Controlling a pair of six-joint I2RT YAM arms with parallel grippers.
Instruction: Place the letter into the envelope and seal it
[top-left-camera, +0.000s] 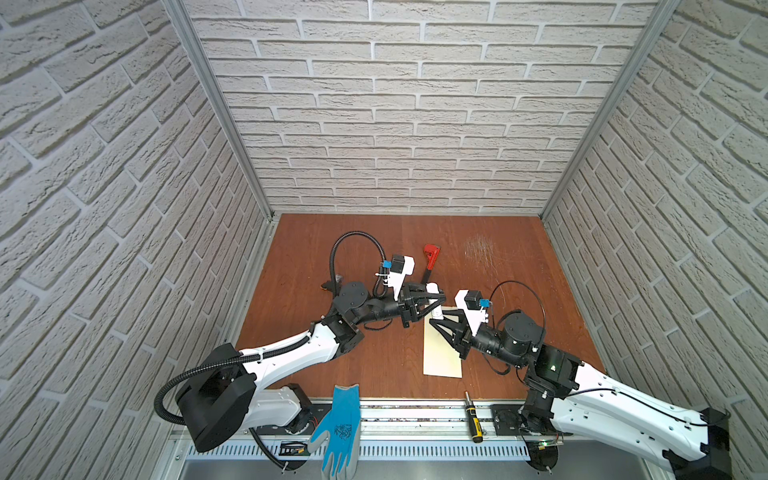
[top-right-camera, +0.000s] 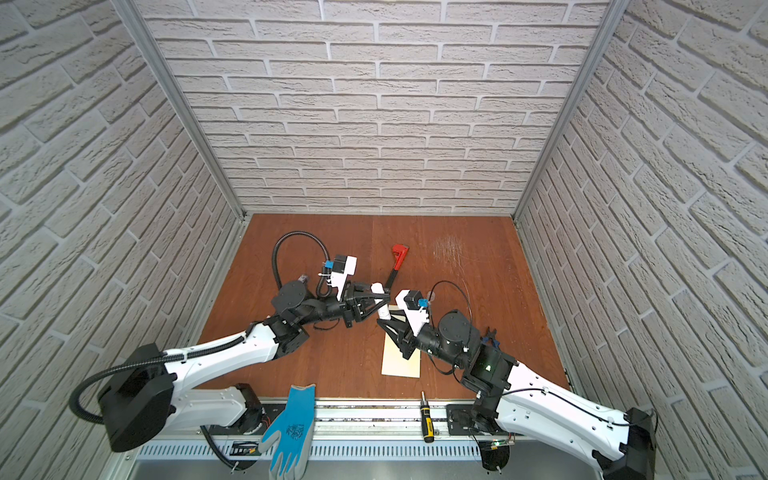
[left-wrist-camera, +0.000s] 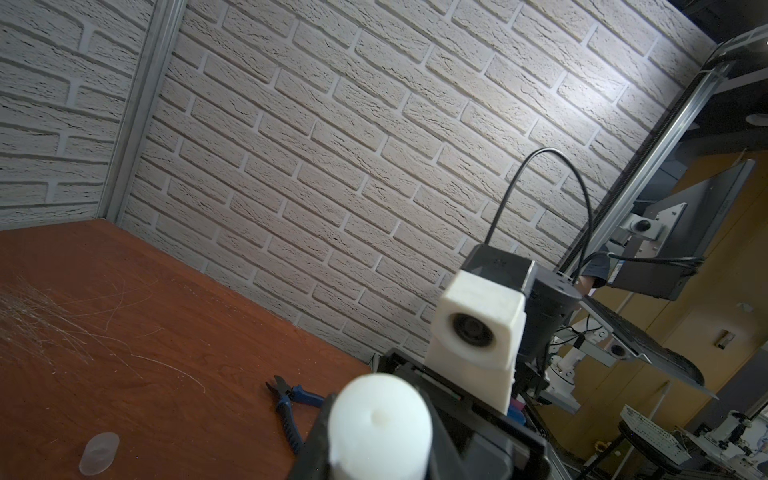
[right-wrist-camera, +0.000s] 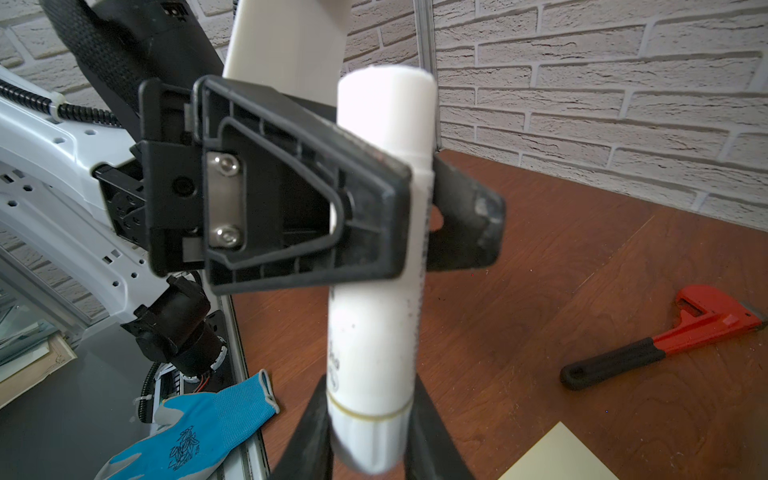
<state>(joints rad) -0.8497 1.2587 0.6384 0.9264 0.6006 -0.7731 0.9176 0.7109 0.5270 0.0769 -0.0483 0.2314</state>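
- The glue stick (right-wrist-camera: 374, 332) is held off the bench (top-left-camera: 324, 374) between the two arms, near the far end of the envelope (top-left-camera: 443, 361). The envelope lies flat on the wood, partly under the right arm.
- The left gripper (right-wrist-camera: 417, 208) is clamped across the upper body of the stick. This hold is judged to steady the tube so that its other end can be worked.
- The right gripper (right-wrist-camera: 370, 436) is closed about the lower end, just past a thin ring line. Whether that part is a cap or a twist base cannot be told. A two-armed hold of this kind is judged to serve pulling or turning that end.
- The letter is seen in no view. It is judged to be inside the envelope already, though this cannot be confirmed, and the flap end is hidden behind the grippers.
- The stick is held close to the envelope, presumably so that glue can be brought to the flap with little travel.
- The red pipe wrench (top-left-camera: 431, 254), the blue glove (top-left-camera: 338, 428) and the screwdriver (top-left-camera: 473, 419) lie aside, apart from the work.
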